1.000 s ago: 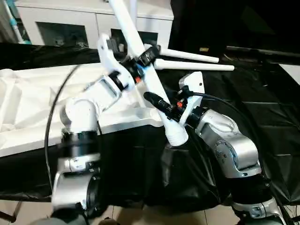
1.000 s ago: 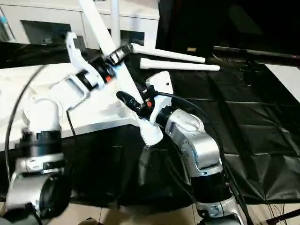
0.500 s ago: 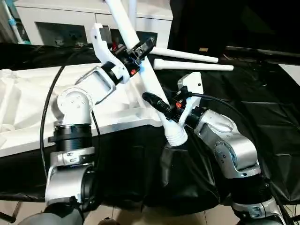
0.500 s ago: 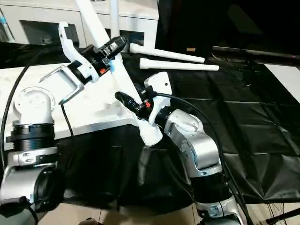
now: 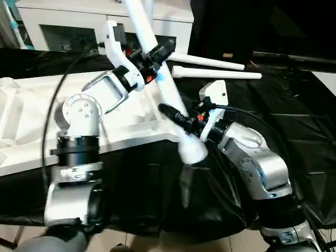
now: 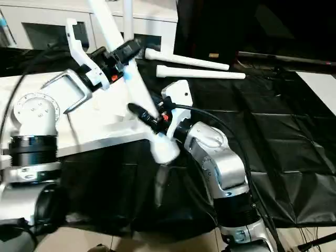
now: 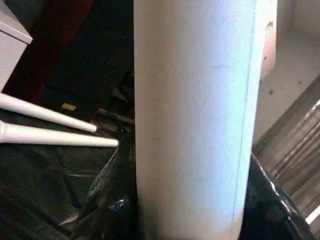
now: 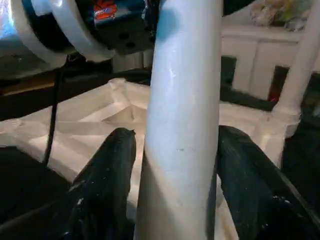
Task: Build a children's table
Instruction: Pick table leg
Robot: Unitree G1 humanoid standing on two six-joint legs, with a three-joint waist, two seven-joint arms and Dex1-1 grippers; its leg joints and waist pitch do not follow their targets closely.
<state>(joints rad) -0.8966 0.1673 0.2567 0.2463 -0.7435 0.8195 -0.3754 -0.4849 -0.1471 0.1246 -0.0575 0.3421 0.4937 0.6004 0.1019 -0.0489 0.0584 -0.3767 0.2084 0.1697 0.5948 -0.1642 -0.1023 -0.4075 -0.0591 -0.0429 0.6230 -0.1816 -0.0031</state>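
Ahead of you, a white cabinet (image 5: 105, 26) with glass doors stands against the back of the room, small items dimly visible behind its panes. The counter (image 5: 294, 136) before it is draped in crinkled black sheeting that hangs over the near edge, and a dark, unlit area fills the space to the cabinet's right. Below, you see pale tiled floor (image 6: 173, 242).

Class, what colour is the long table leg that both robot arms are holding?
White. The table leg shows best in the left wrist view, against the black cover.
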